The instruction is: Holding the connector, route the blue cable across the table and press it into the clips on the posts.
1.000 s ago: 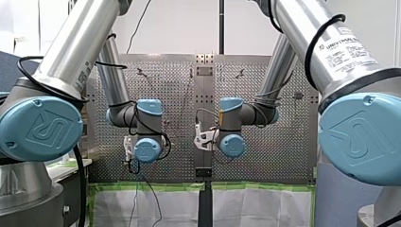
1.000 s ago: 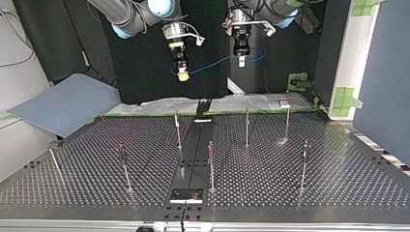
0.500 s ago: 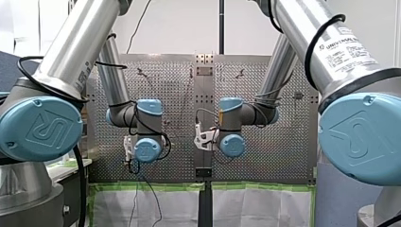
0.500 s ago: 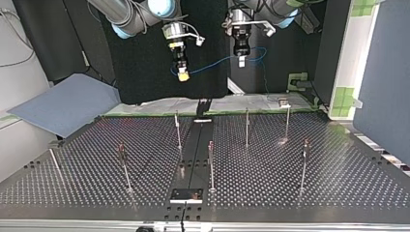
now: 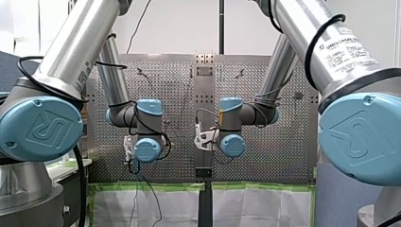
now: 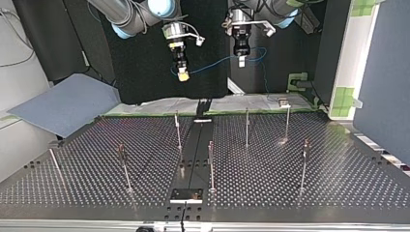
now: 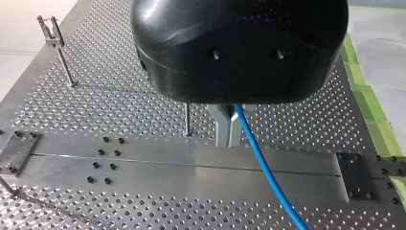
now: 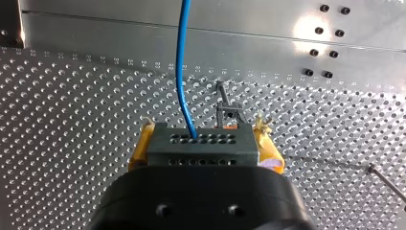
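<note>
1. The connector, a dark block with rows of small holes, is clamped in the right arm's jaws, its two sides pinched between the yellow pads. This hold is judged to be chosen so that the cable's end can be led while the rest trails behind.
2. The blue cable leaves the connector's face and is carried through the air to the left arm's jaws, where it is nipped between the closed metal fingers. This second hold is judged to be there so that the span between the two arms can be steered and lowered onto a post.
3. In the top view both pairs of jaws are seen high over the far edge of the desk, near each other. The cable is strung between them, well apart from the desk, and a slack loop hangs beside the left arm's jaws.
4. The posts are set upright and well apart across the desk; the cable's route is judged to be fixed by where they stand.
5. No box, tray or bin is seen. The only holders are the clips on the posts. Nothing is lodged in the one seen beyond the connector, and no cable is seen at any post, so the pressing is judged not yet begun.
</note>
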Robot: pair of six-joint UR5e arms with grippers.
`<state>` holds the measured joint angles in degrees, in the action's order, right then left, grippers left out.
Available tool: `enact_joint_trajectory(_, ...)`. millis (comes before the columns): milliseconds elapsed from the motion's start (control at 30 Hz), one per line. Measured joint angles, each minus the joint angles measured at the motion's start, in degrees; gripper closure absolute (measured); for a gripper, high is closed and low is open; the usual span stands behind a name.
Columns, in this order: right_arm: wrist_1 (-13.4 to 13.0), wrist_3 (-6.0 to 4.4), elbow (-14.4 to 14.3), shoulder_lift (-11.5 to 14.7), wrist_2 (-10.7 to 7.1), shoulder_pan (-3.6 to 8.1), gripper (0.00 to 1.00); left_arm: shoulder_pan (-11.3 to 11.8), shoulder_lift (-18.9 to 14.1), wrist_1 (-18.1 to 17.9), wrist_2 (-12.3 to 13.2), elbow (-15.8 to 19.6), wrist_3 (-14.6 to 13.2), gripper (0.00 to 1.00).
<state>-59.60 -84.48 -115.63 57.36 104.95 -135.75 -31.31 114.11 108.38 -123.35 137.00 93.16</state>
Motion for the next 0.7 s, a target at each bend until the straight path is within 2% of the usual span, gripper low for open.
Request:
enact_joint_trajectory(400,0.1,0.09,0.1,-0.1,0.00,0.04,1.00,-0.1,0.0,-0.1,0.1,0.0,0.0,1.00)
enact_joint_trajectory(700,3.5,0.43,0.4,-3.5,0.17,0.17,1.00,-0.1,0.0,-0.2,0.1,0.0,0.0,1.00)
